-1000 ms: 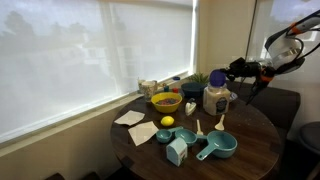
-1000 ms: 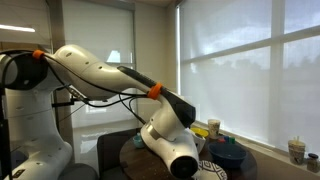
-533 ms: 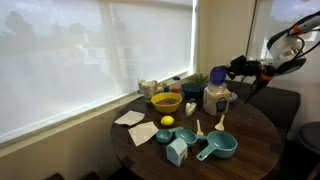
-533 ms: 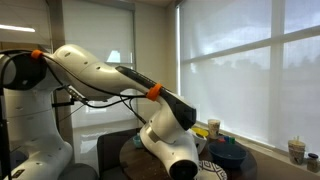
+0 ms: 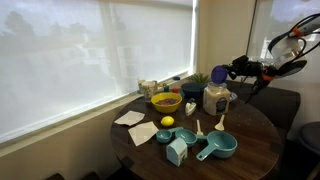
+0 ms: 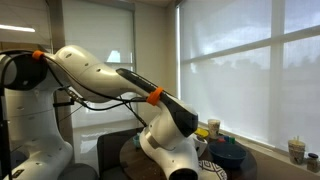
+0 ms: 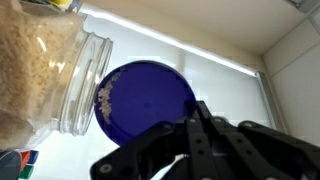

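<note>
Tool (image 7: 196, 112) pinching blue lid (image 7: 145, 105) beside open grain jar (image 7: 50, 70); looks like lid-off step, next needs steady carry to worktop (image 5: 255, 130).

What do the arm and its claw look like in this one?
The arm is white, with thick rounded segments, orange rings at the joints and black cables along it. The claw is black, with slim angular fingers.

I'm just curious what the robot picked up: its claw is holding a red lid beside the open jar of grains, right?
Not quite. The lid clamped in the gripper is dark blue, not red, as the wrist view shows. The rest is right: it is held beside the open jar of grains.
</note>
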